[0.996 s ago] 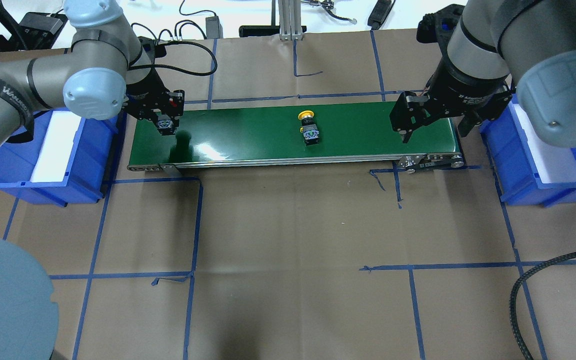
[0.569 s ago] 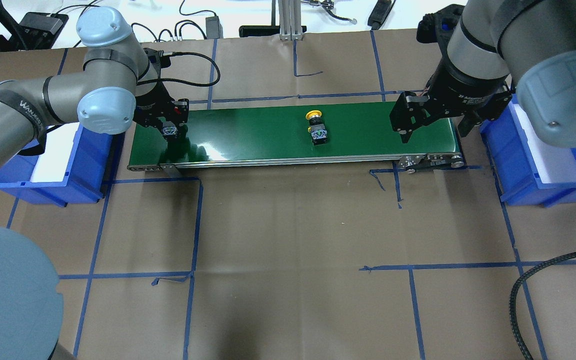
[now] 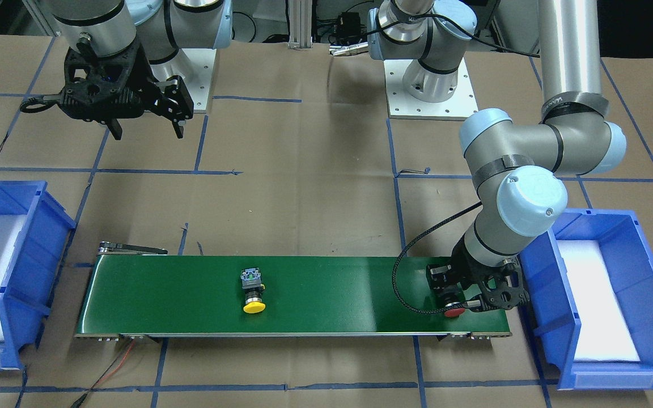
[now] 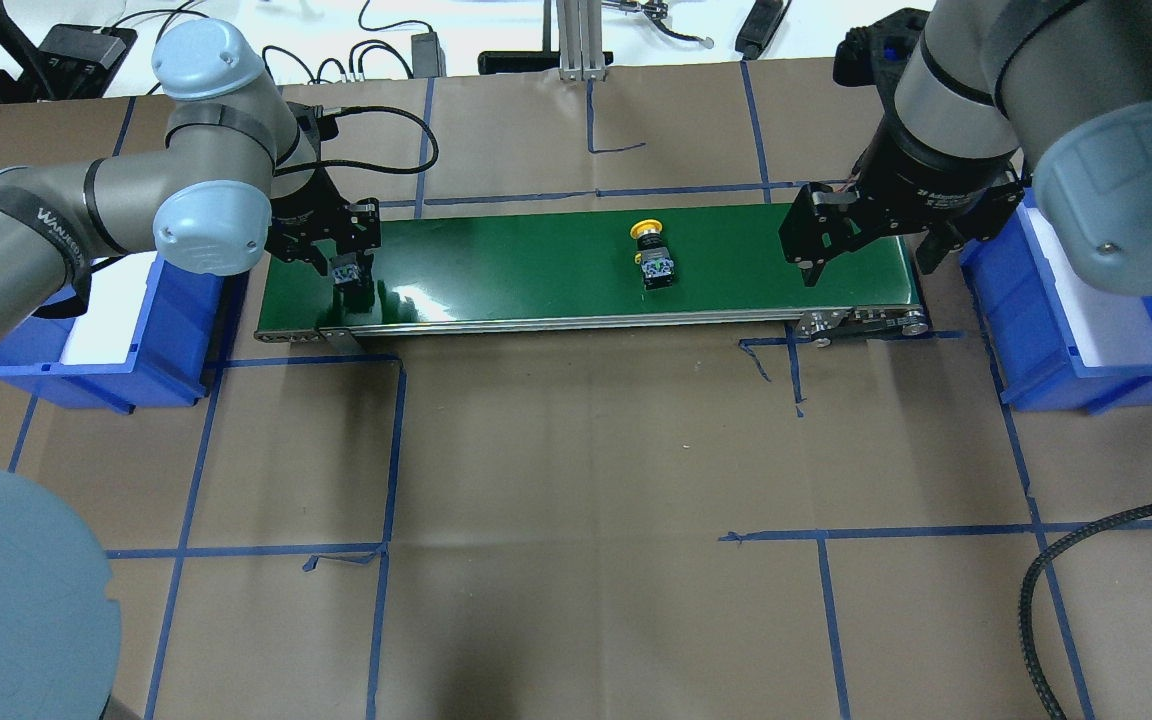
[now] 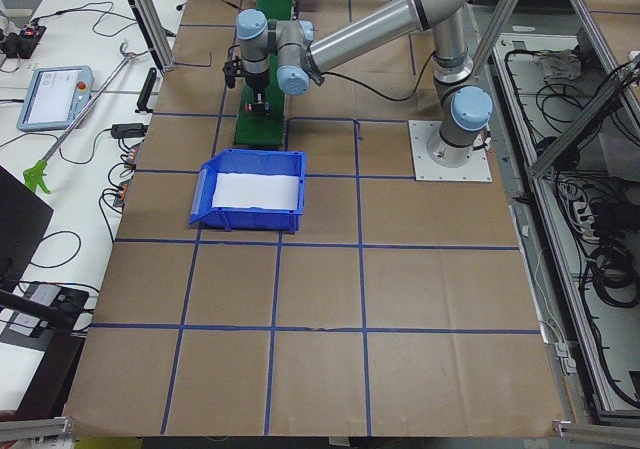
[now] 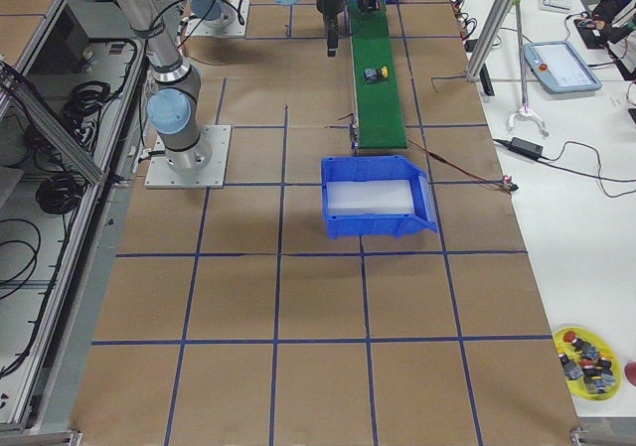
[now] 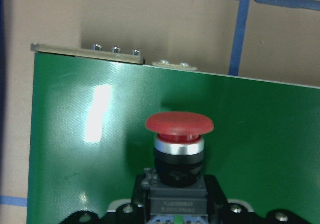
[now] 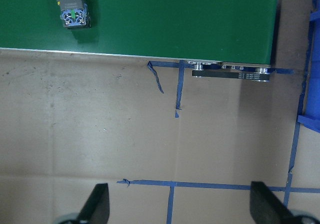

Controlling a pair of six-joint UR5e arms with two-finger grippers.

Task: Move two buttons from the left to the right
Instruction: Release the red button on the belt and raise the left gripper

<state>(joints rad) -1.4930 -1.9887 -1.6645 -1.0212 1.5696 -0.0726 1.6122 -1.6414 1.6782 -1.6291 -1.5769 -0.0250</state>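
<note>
Letting go of the red button (image 7: 180,124) with my left gripper (image 4: 344,268) at the green belt's (image 4: 516,270) left end; my right gripper (image 4: 871,262) is hanging open. The yellow button (image 4: 654,258) is lying near mid-belt, further right than before. Arm lettering is staying illegible.

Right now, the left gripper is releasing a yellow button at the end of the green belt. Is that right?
Not quite. The left gripper is releasing the red button, not a yellow one; the left wrist view shows its red cap. It is at the end of the green belt. The yellow button lies loose farther along.
</note>
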